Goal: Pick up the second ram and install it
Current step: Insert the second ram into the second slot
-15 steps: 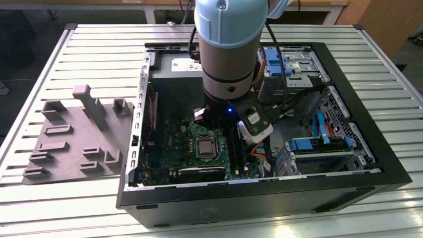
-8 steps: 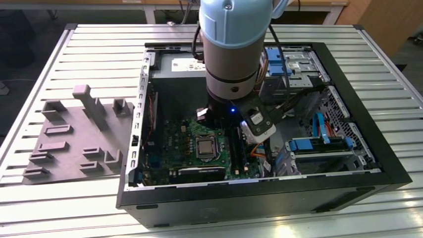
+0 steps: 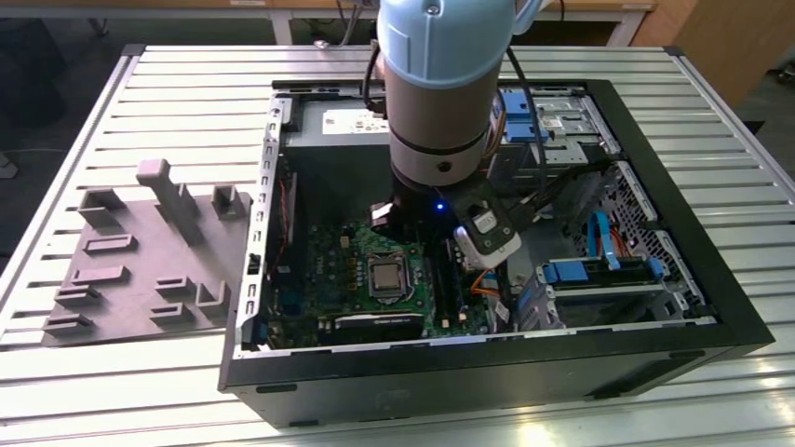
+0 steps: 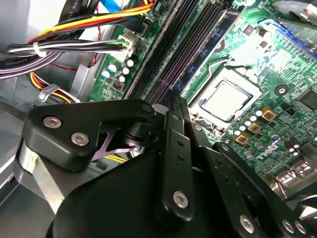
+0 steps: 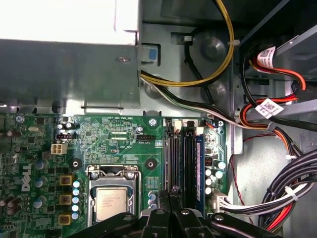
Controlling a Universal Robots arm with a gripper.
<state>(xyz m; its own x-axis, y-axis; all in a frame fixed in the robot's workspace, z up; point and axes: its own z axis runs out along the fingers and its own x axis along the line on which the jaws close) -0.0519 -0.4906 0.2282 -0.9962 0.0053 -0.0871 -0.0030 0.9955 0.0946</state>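
My gripper [image 3: 429, 244] reaches down into the open computer case [image 3: 695, 349], just above the green motherboard [image 3: 335, 256]. In both wrist views its black fingers [image 5: 163, 214] stand shut together, their tips right over the long black memory slots [image 5: 184, 158] beside the processor socket [image 5: 111, 201]. The gripper [image 4: 171, 95] sits over those slots [image 4: 190, 37], which run off from the fingertips. I cannot make out the second ram as a separate stick; whether it lies between the fingertips or in a slot below them is hidden.
A grey plastic block with upright posts [image 3: 143, 256] lies on the slatted table at the exterior view's left. Bundled cables [image 5: 292, 193] and a silver power supply [image 5: 69, 59] crowd the case around the slots. Blue drive brackets [image 3: 597, 272] fill its other side.
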